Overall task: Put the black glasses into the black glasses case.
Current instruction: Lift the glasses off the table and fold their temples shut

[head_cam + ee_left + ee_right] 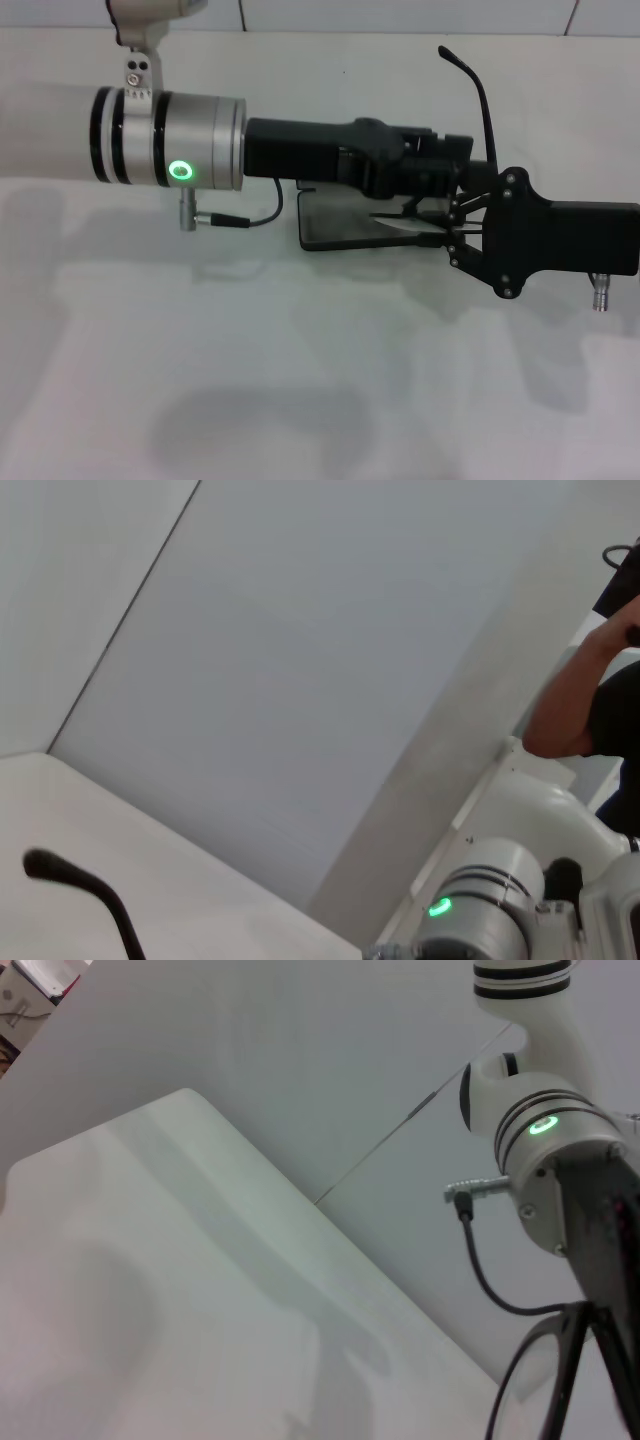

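Both grippers meet over the black glasses case [345, 222]
Right gripper clamps the black glasses [478, 100]; left gripper fingers: part open

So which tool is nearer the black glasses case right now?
Right, apparently: the left tool is higher, just beyond the far edge of the black glasses case; the right tool sits at its right end.

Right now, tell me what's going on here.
Both arms meet above the white table. The left gripper and right gripper come together at the black glasses, one temple arm sticking up. The black glasses case lies open on the table just beneath them. The glasses are not yet inside it.
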Controlling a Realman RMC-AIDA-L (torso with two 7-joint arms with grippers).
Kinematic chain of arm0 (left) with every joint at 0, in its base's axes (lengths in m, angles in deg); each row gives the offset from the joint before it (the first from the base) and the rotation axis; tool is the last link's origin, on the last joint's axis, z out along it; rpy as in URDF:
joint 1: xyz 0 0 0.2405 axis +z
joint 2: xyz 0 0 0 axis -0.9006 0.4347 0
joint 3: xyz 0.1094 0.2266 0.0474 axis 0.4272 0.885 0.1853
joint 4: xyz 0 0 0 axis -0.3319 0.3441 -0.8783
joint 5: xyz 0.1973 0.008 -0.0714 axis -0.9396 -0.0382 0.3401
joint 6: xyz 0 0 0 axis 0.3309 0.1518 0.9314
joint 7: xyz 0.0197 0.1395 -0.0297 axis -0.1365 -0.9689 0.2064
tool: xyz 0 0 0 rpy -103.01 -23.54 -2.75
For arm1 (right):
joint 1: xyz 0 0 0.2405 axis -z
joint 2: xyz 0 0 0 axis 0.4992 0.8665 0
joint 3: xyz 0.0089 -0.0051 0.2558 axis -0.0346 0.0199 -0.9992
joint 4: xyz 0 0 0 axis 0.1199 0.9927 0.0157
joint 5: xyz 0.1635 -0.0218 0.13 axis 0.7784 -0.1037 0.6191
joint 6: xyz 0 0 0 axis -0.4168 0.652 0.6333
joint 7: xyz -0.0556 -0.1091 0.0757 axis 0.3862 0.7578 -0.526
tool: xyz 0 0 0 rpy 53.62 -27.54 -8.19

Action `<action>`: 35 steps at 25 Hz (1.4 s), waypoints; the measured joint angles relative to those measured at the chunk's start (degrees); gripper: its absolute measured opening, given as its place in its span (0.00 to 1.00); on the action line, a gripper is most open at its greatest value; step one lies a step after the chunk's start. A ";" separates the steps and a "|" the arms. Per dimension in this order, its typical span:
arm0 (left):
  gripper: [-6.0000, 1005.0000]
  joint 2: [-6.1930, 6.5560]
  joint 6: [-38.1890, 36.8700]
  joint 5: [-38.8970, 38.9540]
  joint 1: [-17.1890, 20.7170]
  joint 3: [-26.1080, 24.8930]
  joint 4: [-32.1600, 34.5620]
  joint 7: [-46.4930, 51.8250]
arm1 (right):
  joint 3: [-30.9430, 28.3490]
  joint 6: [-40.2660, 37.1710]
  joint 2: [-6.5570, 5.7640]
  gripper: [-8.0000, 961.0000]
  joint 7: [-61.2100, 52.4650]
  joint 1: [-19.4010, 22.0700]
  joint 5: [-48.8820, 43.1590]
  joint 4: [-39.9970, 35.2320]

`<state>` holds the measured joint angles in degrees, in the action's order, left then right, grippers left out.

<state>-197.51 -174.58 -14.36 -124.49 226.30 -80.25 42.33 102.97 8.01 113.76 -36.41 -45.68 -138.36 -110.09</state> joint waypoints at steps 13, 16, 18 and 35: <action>0.64 1.02 0.69 0.70 0.69 -0.06 -0.06 2.94 | -0.18 -0.52 -0.13 0.12 7.58 1.85 6.34 2.26; 0.64 0.71 0.69 -0.15 0.36 -0.02 0.25 2.62 | -0.18 -0.08 -0.15 0.12 7.59 1.68 6.37 2.41; 0.64 0.65 0.68 0.02 0.35 -0.01 0.40 2.43 | -0.17 0.12 -0.18 0.12 7.60 1.54 6.38 2.49; 0.64 -0.83 0.58 -0.87 -0.65 -0.08 0.21 1.61 | -0.17 0.29 -0.30 0.12 7.90 1.81 6.36 3.23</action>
<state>-198.33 -174.00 -15.23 -125.14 226.23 -80.04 43.94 102.80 8.30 113.46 -28.52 -43.88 -132.00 -106.86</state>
